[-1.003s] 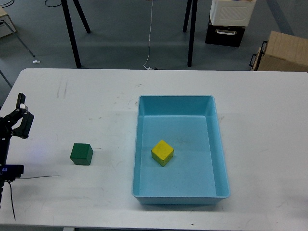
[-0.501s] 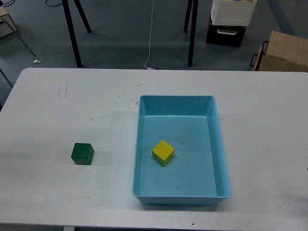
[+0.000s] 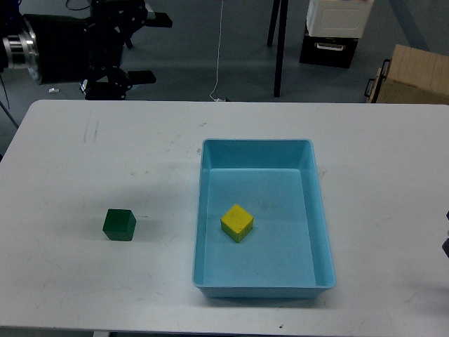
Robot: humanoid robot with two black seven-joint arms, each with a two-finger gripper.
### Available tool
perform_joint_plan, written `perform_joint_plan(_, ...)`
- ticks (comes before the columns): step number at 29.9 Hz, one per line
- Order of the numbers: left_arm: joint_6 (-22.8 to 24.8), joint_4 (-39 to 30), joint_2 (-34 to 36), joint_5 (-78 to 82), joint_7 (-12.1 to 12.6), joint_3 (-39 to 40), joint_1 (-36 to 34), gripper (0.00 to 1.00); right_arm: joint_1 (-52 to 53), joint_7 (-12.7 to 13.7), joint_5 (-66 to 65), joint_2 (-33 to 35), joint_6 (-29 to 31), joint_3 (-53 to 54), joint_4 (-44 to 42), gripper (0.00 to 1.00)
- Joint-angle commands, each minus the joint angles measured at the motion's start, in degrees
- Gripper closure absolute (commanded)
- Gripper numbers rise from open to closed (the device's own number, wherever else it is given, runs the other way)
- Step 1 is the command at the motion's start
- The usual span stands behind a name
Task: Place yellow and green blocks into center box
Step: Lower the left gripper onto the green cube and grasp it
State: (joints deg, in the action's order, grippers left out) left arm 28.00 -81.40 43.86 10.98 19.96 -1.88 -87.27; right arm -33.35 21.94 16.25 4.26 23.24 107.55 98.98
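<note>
A yellow block lies inside the light blue box at the table's center, slightly left of the box's middle. A dark green block sits on the white table to the left of the box. My left gripper is high at the top left, beyond the table's far edge. Its two fingers point right and stand wide apart, holding nothing. It is far from both blocks. My right gripper is out of view; only a dark sliver shows at the right edge.
The white table spans the view. Beyond its far edge are black stand legs, a white cable on the floor, a white and black container and a wooden cabinet.
My left arm was low at the left edge one second ago, was out of view half a second ago, and is now raised at the top left. The blocks and box have not moved.
</note>
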Motion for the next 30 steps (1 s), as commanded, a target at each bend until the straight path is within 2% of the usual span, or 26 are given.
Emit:
perform_joint_plan(1, 0.00, -0.42, -4.39, 6.84, -0.19, -12.85, -5.35, 0.00, 0.74, -0.05, -0.16, -0.05, -0.13, -1.47, -0.10, 0.00)
perform_joint_plan(7, 0.00, -7.89, -3.44, 25.11, -0.63, -27.28, -6.24, 0.00, 1.01, -0.05, -0.25, -0.13, -0.13, -2.26, -0.19, 0.00)
perform_joint_plan(10, 0.00, -9.39, -0.37, 31.19, -1.42, -29.93, -4.84, 0.01, 1.10, -0.05, -0.25, -0.05, -0.04, -2.26, -0.28, 0.00)
perform_joint_plan(16, 0.00, -9.22, 1.31, 34.37, -1.51, -29.41, 2.62, 0.01, 1.10, -0.05, -0.25, -0.05, 0.05, -2.35, -0.63, 0.00)
perform_joint_plan(21, 0.00, -6.23, 0.96, 35.60, -1.51, -24.23, 8.42, 0.01, 1.10, -0.05, -0.34, -0.05, 0.22, -2.35, -0.63, 0.00)
perform_joint_plan(30, 0.00, -0.35, -1.85, 35.86, -1.77, -22.73, 11.42, 0.01, 1.01, 0.04, -0.34, -0.05, 0.22, -2.35, -0.63, 0.00)
